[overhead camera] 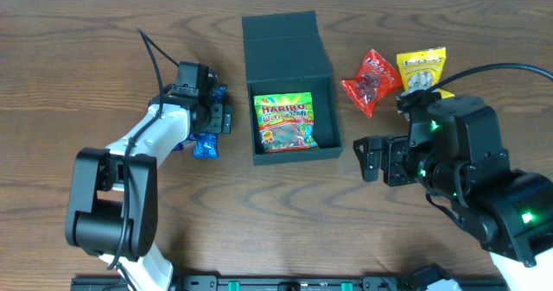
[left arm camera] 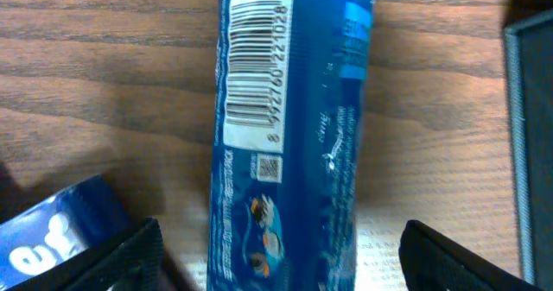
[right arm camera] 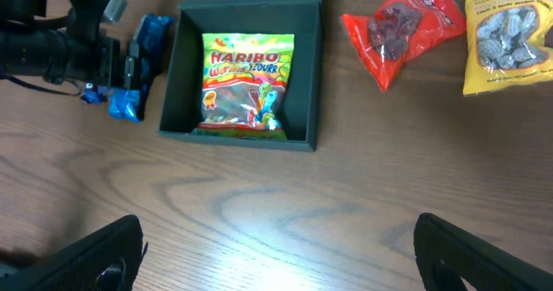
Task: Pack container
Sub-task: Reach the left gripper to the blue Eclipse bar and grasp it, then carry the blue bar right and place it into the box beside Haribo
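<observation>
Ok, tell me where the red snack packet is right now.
In the overhead view the red packet lies just right of the container, on the right arm's side, beside the yellow packet.

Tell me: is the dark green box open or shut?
Open. The container has its lid folded back, and the Haribo bag inside shows from above.

My tool (left arm camera: 281, 261) hangs wide open over a blue barcoded packet (left arm camera: 289, 136) on the wooden counter (left arm camera: 104, 84). A second blue packet (left arm camera: 52, 230) lies lower left, and the container (left arm camera: 529, 136) edges in on the right.
</observation>
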